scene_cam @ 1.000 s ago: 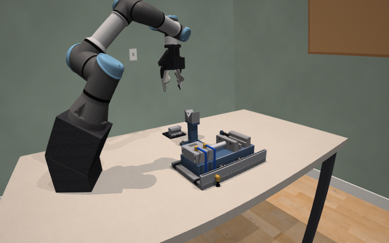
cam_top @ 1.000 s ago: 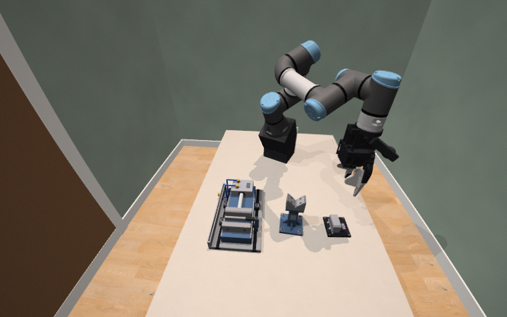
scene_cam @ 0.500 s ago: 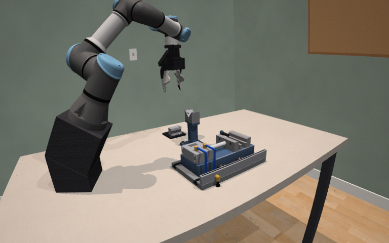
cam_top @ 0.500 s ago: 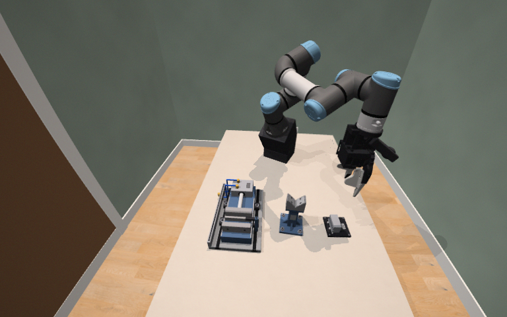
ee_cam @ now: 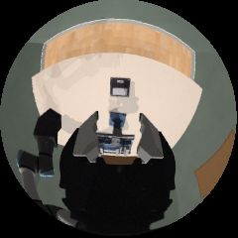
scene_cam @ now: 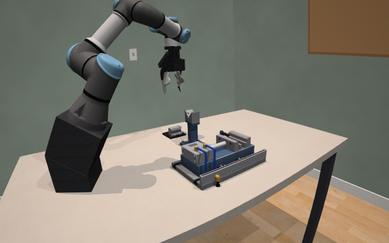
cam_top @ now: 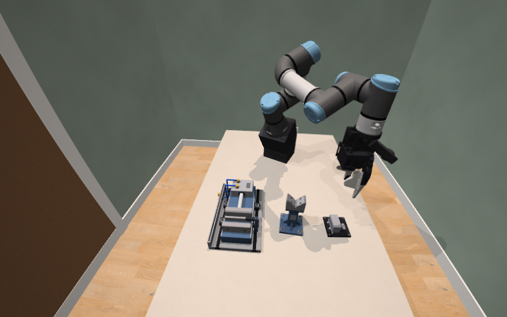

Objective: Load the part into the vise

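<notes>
Toward the top view's left table edge (cam_top: 209, 172) (scene_cam: 286, 197) (ee_cam: 169, 89) stood the grey-and-blue metal vise (cam_top: 236, 238) (scene_cam: 235, 157) (ee_cam: 115, 145); near the right edge, the grey slotted block (cam_top: 335, 223) (scene_cam: 174, 129) (ee_cam: 120, 92) sat on its black plate (cam_top: 346, 234) (scene_cam: 165, 133) (ee_cam: 112, 92), long axis roughly along that edge. The black two-jaw gripper (cam_top: 350, 185) (scene_cam: 172, 91) (ee_cam: 119, 112), partly open and holding nothing, hung above, nearer the robot-end edge.

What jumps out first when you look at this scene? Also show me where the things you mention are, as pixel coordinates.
Most likely the big jointed arm with light blue caps, rising from a black block (cam_top: 277, 143) (scene_cam: 77, 154) at one end of the pale table. Its black gripper (cam_top: 355, 183) (scene_cam: 171, 90) hangs open in the air. Next comes the blue and gray vise (cam_top: 236, 238) (scene_cam: 191, 163) with bright blue tubes, standing on the table near one long edge.
</notes>
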Controlling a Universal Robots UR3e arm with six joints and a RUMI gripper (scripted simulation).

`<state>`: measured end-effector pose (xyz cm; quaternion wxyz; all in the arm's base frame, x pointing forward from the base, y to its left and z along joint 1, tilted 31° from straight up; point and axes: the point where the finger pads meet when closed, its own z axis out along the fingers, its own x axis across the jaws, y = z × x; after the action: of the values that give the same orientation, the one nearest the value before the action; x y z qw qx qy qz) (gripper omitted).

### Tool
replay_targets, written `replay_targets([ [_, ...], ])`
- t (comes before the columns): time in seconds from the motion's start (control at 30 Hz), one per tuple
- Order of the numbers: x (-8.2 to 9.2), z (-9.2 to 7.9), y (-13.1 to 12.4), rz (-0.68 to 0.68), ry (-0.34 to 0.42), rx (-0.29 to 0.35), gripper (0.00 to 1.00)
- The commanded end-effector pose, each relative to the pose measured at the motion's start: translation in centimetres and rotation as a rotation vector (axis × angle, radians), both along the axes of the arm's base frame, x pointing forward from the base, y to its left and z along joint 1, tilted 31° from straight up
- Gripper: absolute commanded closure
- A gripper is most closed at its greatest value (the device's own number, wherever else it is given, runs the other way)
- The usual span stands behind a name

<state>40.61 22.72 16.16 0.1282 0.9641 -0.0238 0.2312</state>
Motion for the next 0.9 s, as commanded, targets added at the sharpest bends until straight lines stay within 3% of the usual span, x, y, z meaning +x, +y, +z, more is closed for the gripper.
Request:
replay_targets([
  [0.0,0.2,-0.3,-0.1,0.001,-0.003,0.002,0.49],
  [0.87,1.8,-3.3,-1.0,0.001,-0.003,0.002,0.49],
])
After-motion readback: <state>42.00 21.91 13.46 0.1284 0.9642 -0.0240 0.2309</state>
